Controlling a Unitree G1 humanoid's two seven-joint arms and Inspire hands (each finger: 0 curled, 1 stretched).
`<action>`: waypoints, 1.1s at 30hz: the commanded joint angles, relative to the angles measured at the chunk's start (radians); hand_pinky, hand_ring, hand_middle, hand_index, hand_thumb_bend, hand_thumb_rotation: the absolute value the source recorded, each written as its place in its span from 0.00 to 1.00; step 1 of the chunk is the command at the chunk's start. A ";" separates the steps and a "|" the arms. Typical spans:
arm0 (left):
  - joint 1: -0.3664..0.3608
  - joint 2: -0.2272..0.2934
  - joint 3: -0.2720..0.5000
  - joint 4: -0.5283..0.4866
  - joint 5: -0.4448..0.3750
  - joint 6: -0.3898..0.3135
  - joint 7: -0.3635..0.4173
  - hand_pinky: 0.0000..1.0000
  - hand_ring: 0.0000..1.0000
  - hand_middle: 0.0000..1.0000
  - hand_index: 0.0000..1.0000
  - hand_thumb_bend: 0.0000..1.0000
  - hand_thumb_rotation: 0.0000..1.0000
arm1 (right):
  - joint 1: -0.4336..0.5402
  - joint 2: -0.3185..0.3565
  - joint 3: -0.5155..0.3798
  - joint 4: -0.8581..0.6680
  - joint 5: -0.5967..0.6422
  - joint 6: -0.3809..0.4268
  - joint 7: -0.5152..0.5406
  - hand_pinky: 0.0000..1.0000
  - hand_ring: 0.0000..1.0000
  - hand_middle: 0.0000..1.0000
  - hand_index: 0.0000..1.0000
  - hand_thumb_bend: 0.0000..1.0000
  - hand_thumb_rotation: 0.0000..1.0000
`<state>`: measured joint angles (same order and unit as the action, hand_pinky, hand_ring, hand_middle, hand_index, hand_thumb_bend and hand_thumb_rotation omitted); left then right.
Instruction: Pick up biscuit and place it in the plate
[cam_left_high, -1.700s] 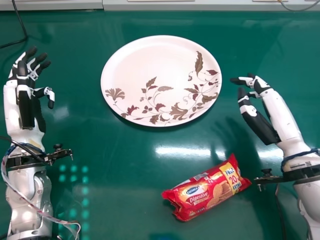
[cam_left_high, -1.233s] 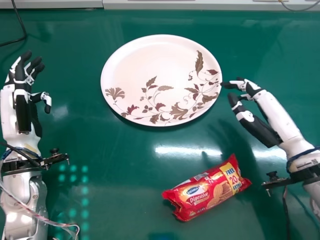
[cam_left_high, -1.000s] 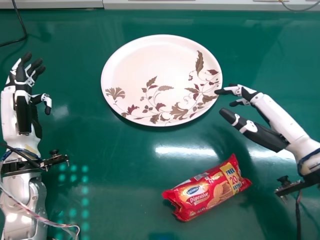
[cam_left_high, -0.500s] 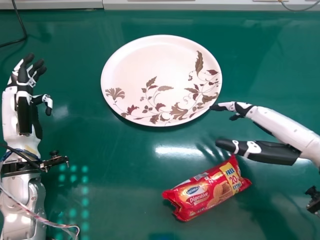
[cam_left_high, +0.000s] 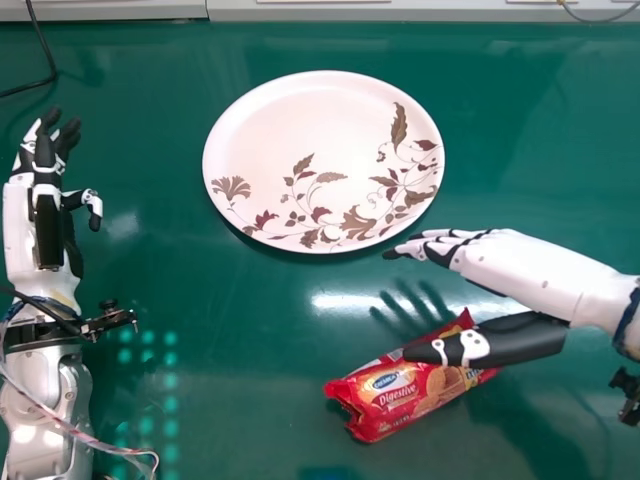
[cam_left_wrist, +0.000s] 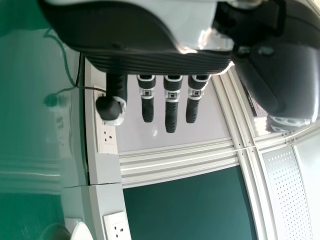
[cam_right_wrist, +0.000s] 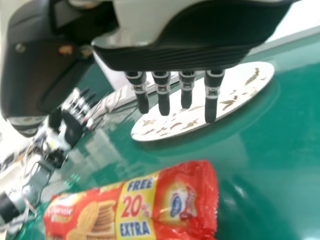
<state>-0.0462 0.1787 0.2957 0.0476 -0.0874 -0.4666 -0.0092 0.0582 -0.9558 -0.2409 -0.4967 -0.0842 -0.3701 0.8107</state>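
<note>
My left hand (cam_left_high: 48, 215) sits along the left edge, fingers relaxed, with green table (cam_left_high: 180, 280) between it and the plate (cam_left_high: 290, 120) at upper centre. More table separates the plate from the biscuit packet (cam_left_high: 390, 395), lower centre, short of the bottom edge. From the right edge, my right hand (cam_left_high: 530, 270) has thumb and straight fingers apart, thumb over the packet, though I can't judge contact.

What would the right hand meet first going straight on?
Likely the biscuit packet, under the right hand's thumb; depth is unclear, so the hand might pass above it.
</note>
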 joint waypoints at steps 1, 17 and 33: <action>0.038 -0.002 0.009 0.022 0.012 0.002 0.010 0.00 0.98 0.91 0.95 0.74 1.00 | -0.017 -0.023 0.019 -0.011 -0.021 -0.048 0.007 0.88 0.96 0.97 1.00 1.00 0.56; 0.024 0.015 0.010 0.033 0.024 -0.003 0.020 0.00 0.98 0.93 0.96 0.77 1.00 | -0.069 -0.090 0.030 -0.017 -0.089 -0.241 0.017 0.89 0.97 1.00 1.00 1.00 0.54; 0.026 0.021 0.013 0.007 0.012 0.028 0.030 0.00 1.00 0.95 0.97 0.71 1.00 | -0.022 -0.056 0.044 0.068 -0.295 -0.484 -0.079 0.91 0.99 0.98 0.96 1.00 0.46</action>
<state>-0.0501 0.1961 0.2966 0.0386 -0.0807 -0.4390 0.0212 0.0201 -1.0239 -0.2005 -0.4391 -0.3597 -0.8310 0.7565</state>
